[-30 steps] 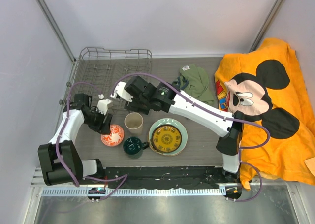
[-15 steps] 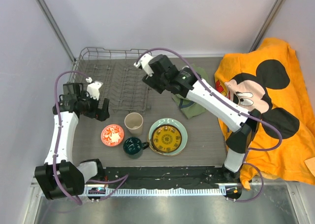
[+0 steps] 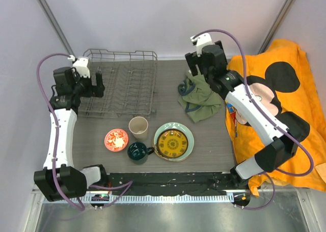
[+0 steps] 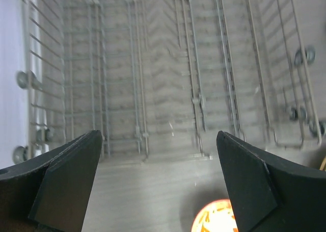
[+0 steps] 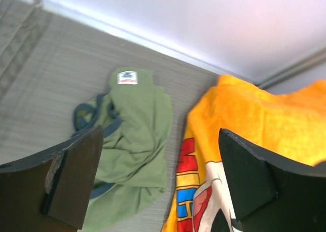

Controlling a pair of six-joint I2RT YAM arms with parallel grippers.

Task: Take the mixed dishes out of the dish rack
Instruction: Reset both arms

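The rectangular grey metal wire dish rack point(image 3: 119, 84) stands on the grey counter point(image 3: 214, 145). In front of the rack's near side, clear of it, sit the small red-and-white patterned bowl point(image 3: 116, 139), the upright beige cup point(image 3: 138, 126) and the dark green mug point(image 3: 137, 151). Off the rack's near right corner, the small yellow patterned plate point(image 3: 173, 142) lies on the pale green plate point(image 3: 174, 125). The left pincer point(image 4: 158, 137) hovers over the rack's left side, jaws wide apart, holding nothing. The right pincer point(image 5: 160, 135) hangs to the right of the rack above the crumpled olive-green cloth garment point(image 5: 137, 135), likewise spread wide and gripping nothing. Farther right of the rack lies an orange cartoon-mouse towel point(image 3: 275, 114).
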